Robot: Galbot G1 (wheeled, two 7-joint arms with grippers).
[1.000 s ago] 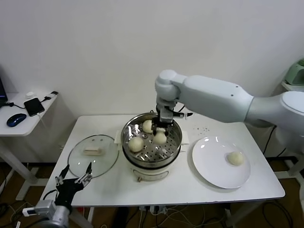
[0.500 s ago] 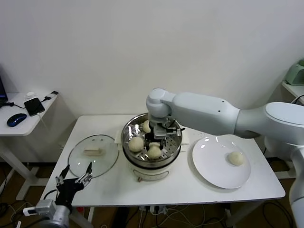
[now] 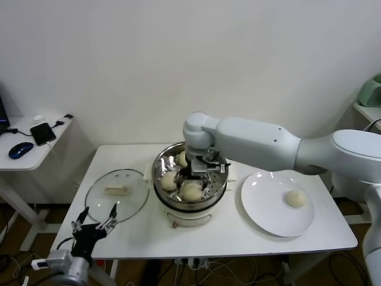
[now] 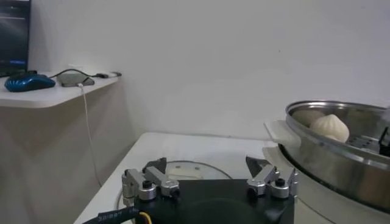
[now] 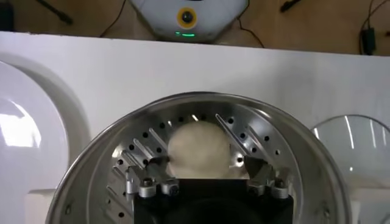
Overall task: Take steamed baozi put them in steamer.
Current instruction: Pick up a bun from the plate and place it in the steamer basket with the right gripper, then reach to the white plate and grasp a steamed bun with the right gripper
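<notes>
The steamer (image 3: 159,164) stands mid-table with three steamed baozi in it: one at the back (image 3: 183,159), one on the left (image 3: 169,180) and one at the front (image 3: 192,192). My right gripper (image 3: 195,179) reaches down into the basket. In the right wrist view its jaws (image 5: 204,161) stand open on either side of the front baozi (image 5: 198,149), which rests on the perforated floor (image 5: 91,158). A further baozi (image 3: 294,198) lies on the white plate (image 3: 268,202). My left gripper (image 3: 94,217) hangs open and empty off the table's front left corner.
A glass lid (image 3: 116,193) lies flat on the table left of the steamer, just beyond the left gripper (image 4: 207,163). A side table (image 3: 30,152) at far left holds a phone and a mouse. The steamer wall (image 4: 341,164) rises some way to the right of the left gripper.
My right gripper carried a baozi from the middle of the steamer down to its front, then opened; the bun now rests on the floor. The left arm has not moved.
</notes>
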